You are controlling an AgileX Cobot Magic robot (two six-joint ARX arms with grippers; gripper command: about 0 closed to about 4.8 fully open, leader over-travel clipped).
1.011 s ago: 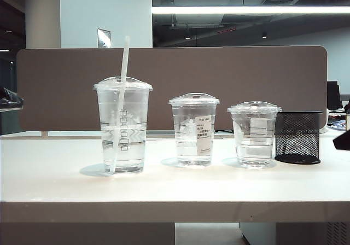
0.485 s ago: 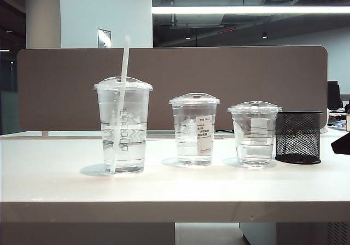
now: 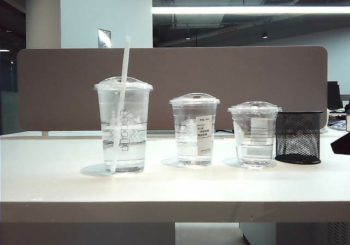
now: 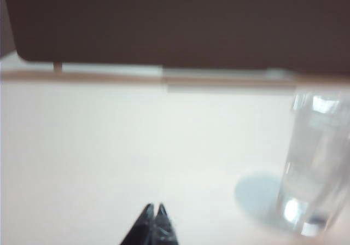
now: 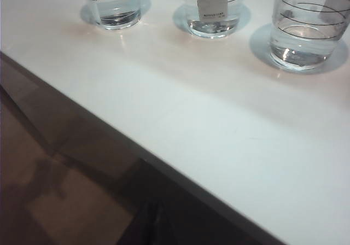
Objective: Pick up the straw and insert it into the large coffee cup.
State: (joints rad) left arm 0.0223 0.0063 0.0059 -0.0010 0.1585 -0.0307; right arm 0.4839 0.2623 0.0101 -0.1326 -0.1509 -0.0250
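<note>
Exterior view: a white tabletop (image 3: 175, 187) holds three clear lidded cups in a row. At the left stands the large coffee cup (image 3: 123, 126), the tallest and widest, with a domed clear lid and a column of small printed squares. The straw (image 3: 121, 103), long, thin and white, slants through its lid and rises well above it. A medium cup (image 3: 194, 129) with a white label stands in the middle, then the shortest cup (image 3: 254, 133) just beside a black mesh holder (image 3: 298, 136). Only a dark piece of an arm shows at the right edge.

Left wrist view, blurred: the left hand (image 4: 154, 209) shows two dark tips pressed together, holding nothing, above bare tabletop; one clear cup is cut off at the frame edge.

Right wrist view: the right hand (image 5: 152, 219) is a dim shape below the tabletop edge, fingers together, empty. Only the three cup bases show.
</note>
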